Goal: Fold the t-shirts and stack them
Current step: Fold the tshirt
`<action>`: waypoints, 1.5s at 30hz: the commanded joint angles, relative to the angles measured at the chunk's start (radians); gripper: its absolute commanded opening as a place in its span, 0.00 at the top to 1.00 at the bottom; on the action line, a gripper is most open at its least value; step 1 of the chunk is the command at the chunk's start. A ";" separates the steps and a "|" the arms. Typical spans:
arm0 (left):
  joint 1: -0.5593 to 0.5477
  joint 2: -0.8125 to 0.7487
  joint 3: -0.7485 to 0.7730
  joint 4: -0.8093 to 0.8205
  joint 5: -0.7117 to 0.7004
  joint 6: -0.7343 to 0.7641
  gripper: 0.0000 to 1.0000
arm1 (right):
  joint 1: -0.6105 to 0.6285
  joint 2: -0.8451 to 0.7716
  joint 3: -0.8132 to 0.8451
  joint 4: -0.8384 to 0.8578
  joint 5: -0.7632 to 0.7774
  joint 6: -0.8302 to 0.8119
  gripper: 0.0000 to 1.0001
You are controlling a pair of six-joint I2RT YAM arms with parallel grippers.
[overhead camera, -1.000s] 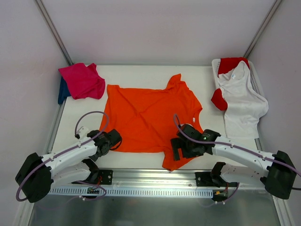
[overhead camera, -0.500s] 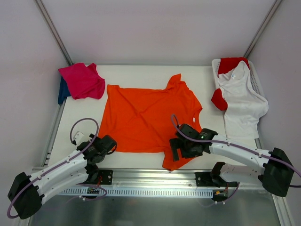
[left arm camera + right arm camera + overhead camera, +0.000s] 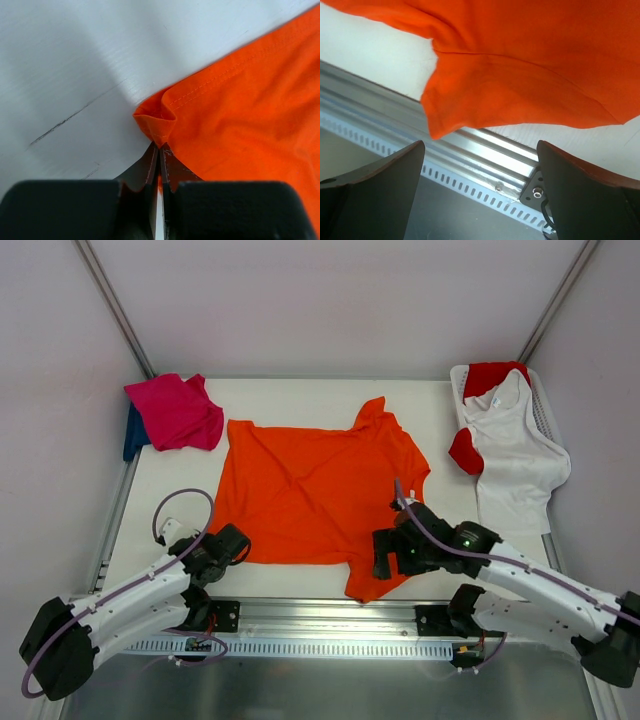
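Note:
A bright orange t-shirt [image 3: 310,490] lies spread flat mid-table, one sleeve hanging over the near edge. My left gripper [image 3: 236,545] is at its near-left hem corner. In the left wrist view the jaws [image 3: 160,149] are shut, pinching that puckered corner of the orange t-shirt [image 3: 240,110]. My right gripper [image 3: 386,558] hovers wide open over the near-right sleeve, its fingers [image 3: 380,180] apart above the orange cloth [image 3: 520,75] and holding nothing. A magenta-pink t-shirt [image 3: 175,410] lies on a dark blue one [image 3: 131,436] at the far left.
A white plastic basket [image 3: 546,412] at the far right holds a white t-shirt [image 3: 515,455] draped over a red one [image 3: 494,375]. An aluminium rail [image 3: 485,150] runs along the table's near edge under the right gripper.
My left gripper slid back along the near-left hem and closed on the corner of the orange t-shirt. The right arm rose a little, its gripper staying open over the sleeve.

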 commanded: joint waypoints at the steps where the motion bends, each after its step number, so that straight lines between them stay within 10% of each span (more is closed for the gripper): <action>1: 0.011 -0.014 -0.013 0.011 -0.006 0.032 1.00 | -0.016 -0.144 0.020 -0.059 -0.037 0.001 0.00; 15: 0.012 -0.084 -0.050 0.092 0.008 0.142 1.00 | -0.033 -0.316 -0.281 -0.052 -0.259 0.298 0.01; 22: 0.012 -0.101 -0.056 0.117 0.016 0.175 1.00 | -0.032 -0.136 -0.433 0.305 -0.245 0.356 0.01; 33: 0.016 -0.139 -0.070 0.120 0.026 0.189 1.00 | -0.033 0.269 -0.249 0.456 -0.203 0.235 0.01; 45: 0.019 -0.124 -0.068 0.126 0.025 0.189 1.00 | -0.074 0.287 -0.163 0.416 -0.196 0.157 0.10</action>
